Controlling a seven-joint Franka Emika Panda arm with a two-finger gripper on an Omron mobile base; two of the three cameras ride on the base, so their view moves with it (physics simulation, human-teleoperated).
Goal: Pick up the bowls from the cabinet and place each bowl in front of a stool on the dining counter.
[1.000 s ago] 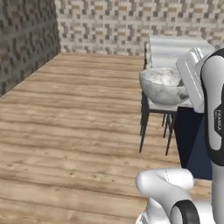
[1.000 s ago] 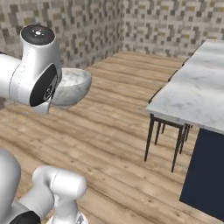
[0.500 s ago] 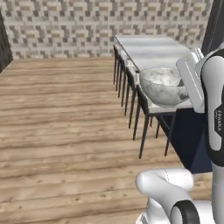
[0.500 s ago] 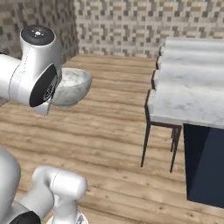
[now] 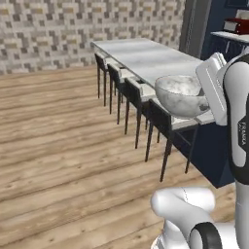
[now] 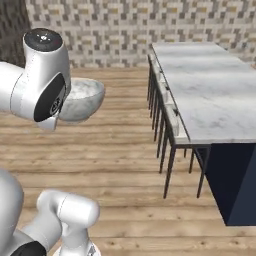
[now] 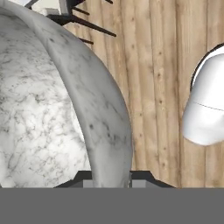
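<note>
My gripper (image 7: pixel 109 177) is shut on the rim of the grey-white marbled bowl (image 7: pixel 52 113), which passes between the two fingertips. The bowl (image 5: pixel 182 95) hangs upright in the air beside the near end of the dining counter (image 5: pixel 146 56), over the open floor. From the other side the bowl (image 6: pixel 82 100) shows left of the counter (image 6: pixel 210 85), above the wooden floor, with the arm in front of the hand. A tall dark navy front (image 5: pixel 216 19) rises past the counter's far end; I cannot tell whether it is the cabinet.
Several dark stools (image 6: pixel 167 107) line the counter's long side. Wooden floor (image 5: pixel 58 136) spreads to the left, up to a mosaic-tiled wall (image 6: pixel 125 25). The counter's navy base (image 6: pixel 235 185) stands at the right.
The whole picture has swung, so the base has turned: the dining counter and its stools now show along their full length. The bowl stays in my grip.
</note>
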